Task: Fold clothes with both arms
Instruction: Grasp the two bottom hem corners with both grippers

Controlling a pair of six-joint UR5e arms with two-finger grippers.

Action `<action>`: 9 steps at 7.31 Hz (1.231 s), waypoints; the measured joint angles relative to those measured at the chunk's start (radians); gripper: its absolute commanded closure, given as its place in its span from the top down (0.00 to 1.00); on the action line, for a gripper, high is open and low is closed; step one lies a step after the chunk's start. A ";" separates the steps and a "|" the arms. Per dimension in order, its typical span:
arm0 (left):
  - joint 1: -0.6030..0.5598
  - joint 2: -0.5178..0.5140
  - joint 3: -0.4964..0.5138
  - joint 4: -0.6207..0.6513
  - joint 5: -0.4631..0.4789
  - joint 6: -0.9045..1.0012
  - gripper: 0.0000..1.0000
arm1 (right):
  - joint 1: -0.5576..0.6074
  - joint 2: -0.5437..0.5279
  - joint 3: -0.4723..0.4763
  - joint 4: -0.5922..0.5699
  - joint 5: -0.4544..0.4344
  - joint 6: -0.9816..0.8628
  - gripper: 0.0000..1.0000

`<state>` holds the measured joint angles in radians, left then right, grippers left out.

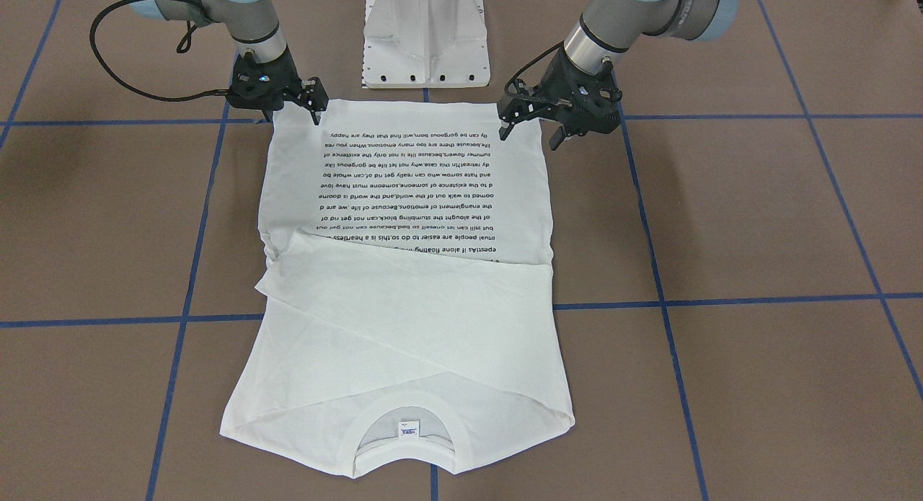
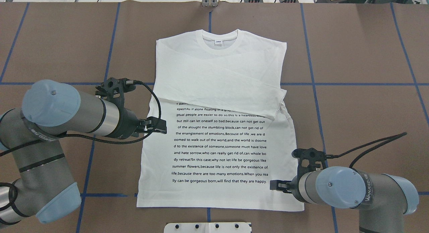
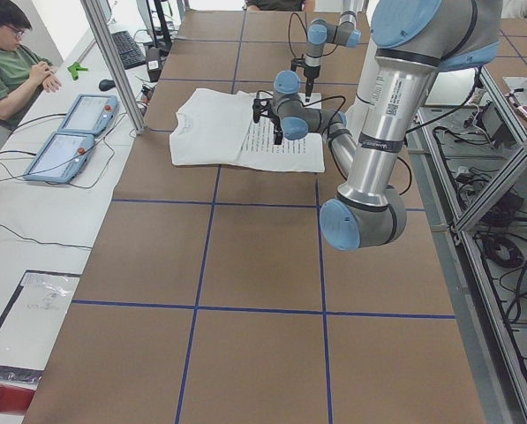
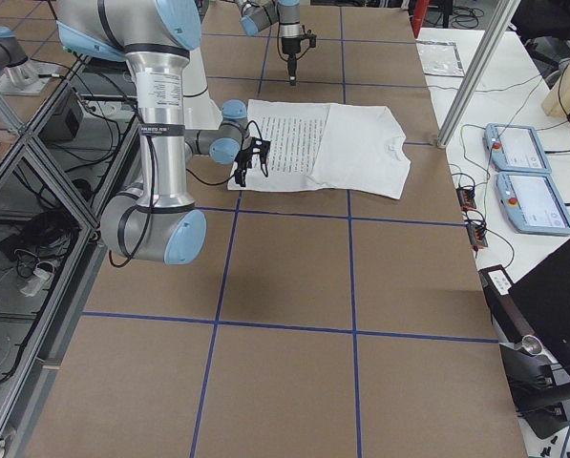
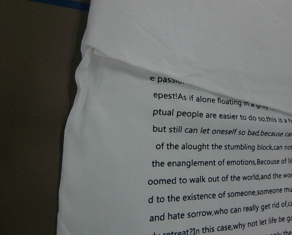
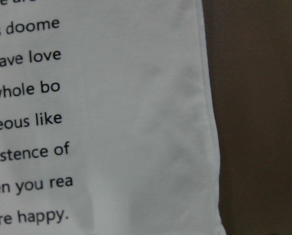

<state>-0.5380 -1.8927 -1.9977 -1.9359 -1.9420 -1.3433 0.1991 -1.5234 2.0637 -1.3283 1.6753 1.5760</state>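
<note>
The white long-sleeved T-shirt lies flat on the brown table, print side up, with both sleeves folded across the chest. Its collar points away from the robot and its hem lies near the base. My left gripper hovers over the shirt's left edge, open and empty; in the front view it shows on the right. My right gripper is low over the hem's right corner, open and empty; it also shows in the front view. Both wrist views show only cloth, text and table, with no fingers in them.
The white pedestal base stands just behind the hem. Blue tape lines grid the table. An operator sits at the far side beside two control pendants. Metal frame posts stand at that edge.
</note>
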 measured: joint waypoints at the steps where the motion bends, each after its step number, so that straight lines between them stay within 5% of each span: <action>1: 0.000 -0.002 -0.001 0.000 0.000 0.000 1.00 | 0.000 -0.017 0.002 0.000 0.004 0.002 0.97; 9: -0.006 -0.002 -0.005 -0.003 -0.001 0.003 1.00 | -0.010 -0.035 0.005 0.000 0.097 0.048 0.74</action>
<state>-0.5442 -1.8943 -2.0027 -1.9389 -1.9430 -1.3407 0.1887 -1.5586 2.0692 -1.3284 1.7724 1.6244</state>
